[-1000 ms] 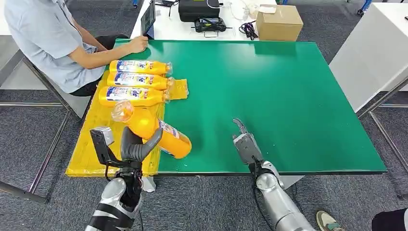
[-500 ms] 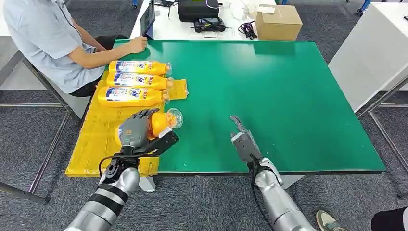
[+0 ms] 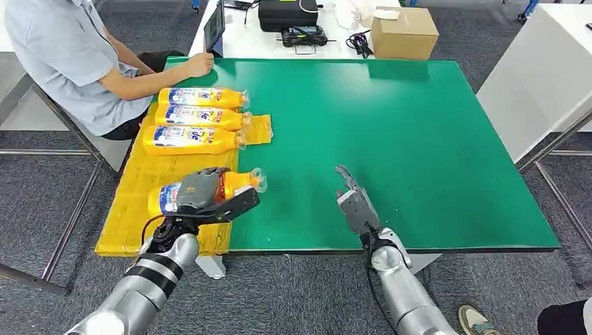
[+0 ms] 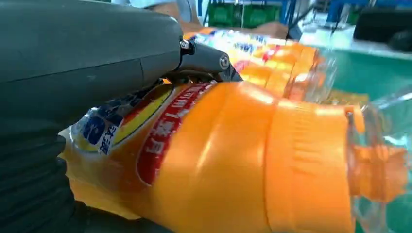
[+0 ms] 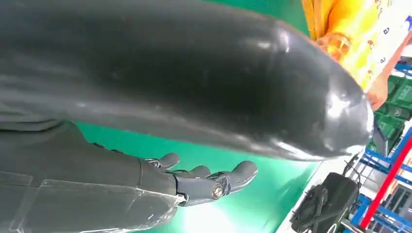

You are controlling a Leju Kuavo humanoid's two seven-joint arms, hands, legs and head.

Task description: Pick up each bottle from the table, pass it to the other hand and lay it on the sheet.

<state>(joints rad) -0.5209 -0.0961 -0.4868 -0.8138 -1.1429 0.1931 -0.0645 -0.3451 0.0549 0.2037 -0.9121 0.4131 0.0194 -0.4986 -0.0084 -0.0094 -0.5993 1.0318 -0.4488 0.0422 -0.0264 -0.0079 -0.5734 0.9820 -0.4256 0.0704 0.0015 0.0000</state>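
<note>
My left hand (image 3: 203, 192) grips an orange bottle (image 3: 234, 183) with a blue and white label, held lying flat just over the near part of the yellow sheet (image 3: 136, 209), cap end toward the green table. In the left wrist view the same bottle (image 4: 228, 160) lies under the grey thumb (image 4: 87, 53). Three more orange bottles (image 3: 199, 117) lie side by side on the far part of the sheet. My right hand (image 3: 352, 200) hovers over the green table (image 3: 419, 139) near its front edge, fingers apart and holding nothing; its fingers (image 5: 204, 182) show above the green top.
A person sits at the far left with a hand (image 3: 199, 64) on the table corner. Behind the green table, a white table carries a cardboard box (image 3: 405, 31), a black case (image 3: 287, 14) and cables. A white cabinet (image 3: 544, 77) stands to the right.
My left hand has turned the bottle from upright-tilted to lying flat and lowered it toward the sheet, shifting it left. My right hand has stayed almost still.
</note>
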